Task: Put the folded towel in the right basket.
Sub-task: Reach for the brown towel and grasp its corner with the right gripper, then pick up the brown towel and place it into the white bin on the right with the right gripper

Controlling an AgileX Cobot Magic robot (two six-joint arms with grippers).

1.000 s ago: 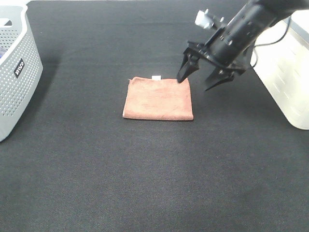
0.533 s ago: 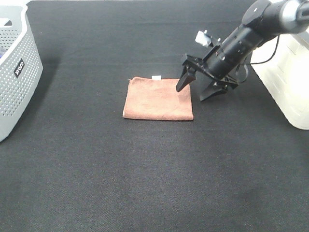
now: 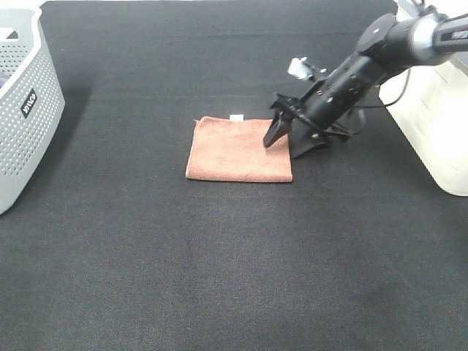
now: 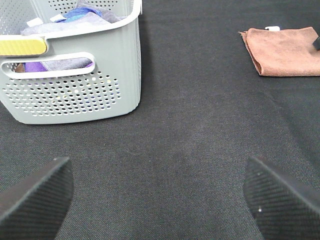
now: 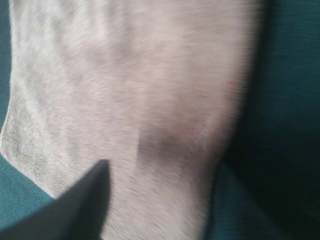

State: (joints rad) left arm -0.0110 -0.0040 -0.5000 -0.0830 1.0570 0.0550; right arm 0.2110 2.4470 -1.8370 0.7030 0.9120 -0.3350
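The folded brown towel [image 3: 238,150] lies flat on the black table, near the middle. My right gripper [image 3: 285,142] is open at the towel's right edge, one finger on the towel, the other on the table just past the edge. The right wrist view shows the towel [image 5: 125,100] close up and blurred, with one fingertip [image 5: 82,207] at its edge. The towel also shows far off in the left wrist view [image 4: 282,50]. My left gripper [image 4: 160,210] is open and empty above bare table. The right basket [image 3: 439,110] is white, at the right edge.
A grey perforated basket [image 3: 22,110] with cloths inside stands at the left edge; it also shows in the left wrist view [image 4: 75,65]. A small white tag [image 3: 236,117] sits at the towel's far edge. A black cloth [image 3: 219,256] covers the table.
My right gripper has come down and moved left onto the towel's right edge, with its arm now lower over the table. The towel has not moved.
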